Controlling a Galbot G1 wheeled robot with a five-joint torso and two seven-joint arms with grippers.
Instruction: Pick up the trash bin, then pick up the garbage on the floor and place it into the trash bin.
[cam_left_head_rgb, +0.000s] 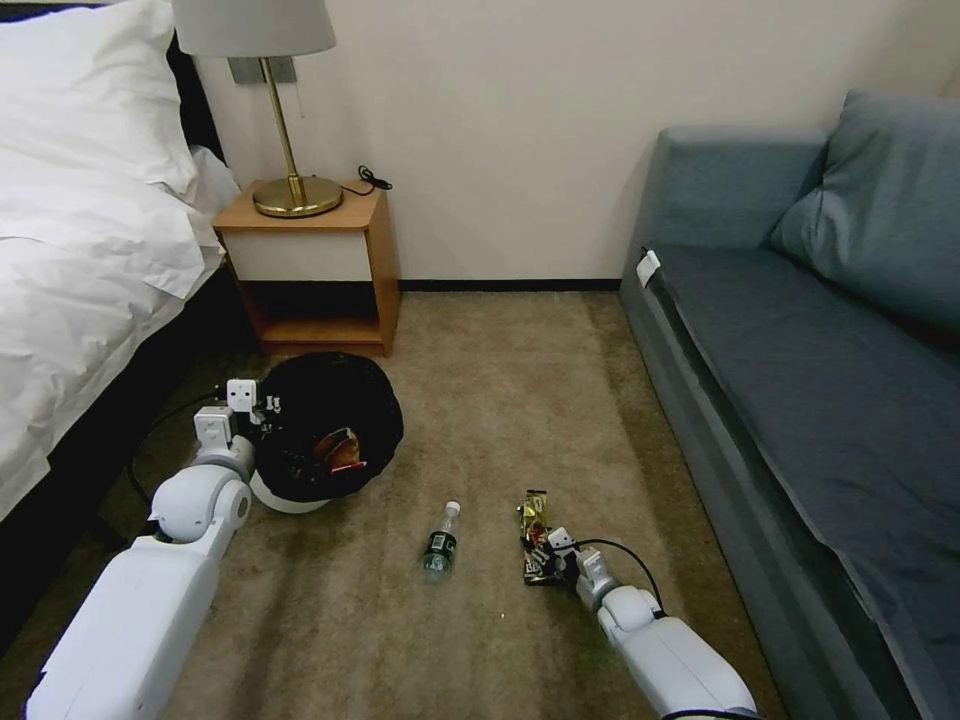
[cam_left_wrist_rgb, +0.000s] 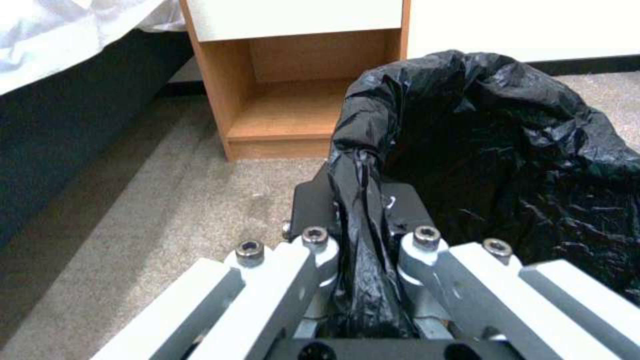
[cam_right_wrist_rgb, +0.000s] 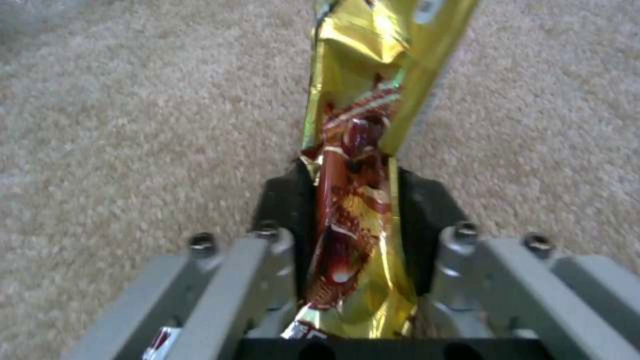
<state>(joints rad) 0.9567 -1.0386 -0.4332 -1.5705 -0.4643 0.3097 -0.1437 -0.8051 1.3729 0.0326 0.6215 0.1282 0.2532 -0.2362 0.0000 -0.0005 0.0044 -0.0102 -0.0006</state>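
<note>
I have the left gripper (cam_left_wrist_rgb: 363, 200) pinching the trash bin (cam_left_head_rgb: 325, 430) rim at my ten o'clock and the right gripper (cam_right_wrist_rgb: 353, 200) clamped on the gold snack packet (cam_right_wrist_rgb: 360, 150) at one o'clock; next, I judge, lift it over the bin.

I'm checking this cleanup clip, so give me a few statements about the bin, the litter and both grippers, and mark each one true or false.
1. The left gripper pinches the bin by its bagged rim. True.
2. The right gripper is open above bare carpet. False: it is shut on the yellow snack packet.
3. The bottle lies on the carpet between both arms. True.
4. The bin holds nothing. False: a wrapper lies inside.
</note>
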